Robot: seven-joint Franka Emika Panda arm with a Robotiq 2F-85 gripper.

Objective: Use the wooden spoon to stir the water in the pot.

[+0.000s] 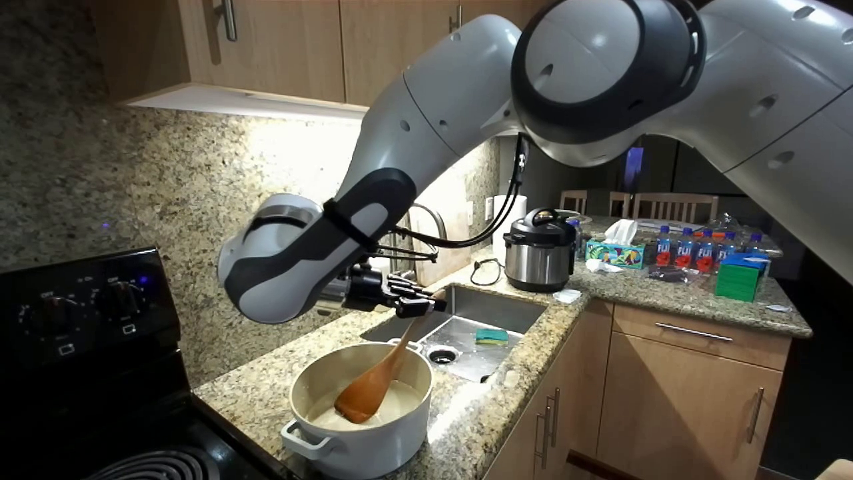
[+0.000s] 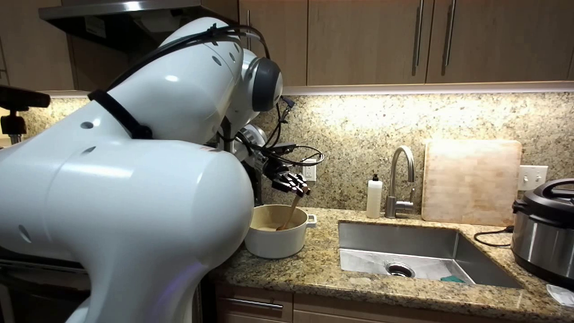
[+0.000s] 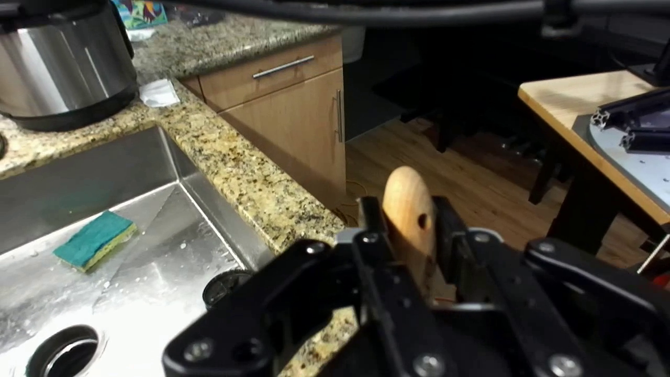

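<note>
White pot (image 1: 376, 450) x1, wooden spoon (image 1: 381, 379) x1 in claw (image 3: 408, 214), prob. touching water (image 1: 402, 402).

I can read OFF (image 1: 112, 280) above each of the two knobs (image 1: 124, 299) on the black stove panel (image 1: 154, 313), and beneath each one is a little outlined square sign (image 1: 128, 329); the finer print (image 1: 87, 279) around them is too small for me. Over on the far counter (image 1: 643, 290), FIJI (image 1: 685, 251) shows on the row of blue-capped bottles (image 1: 706, 255), slightly blurred. A pale sticker (image 2: 95, 27) under the range hood (image 2: 130, 6) and a reddish mark (image 2: 212, 148) on the robot arm (image 2: 148, 215) are too tiny to make out.
</note>
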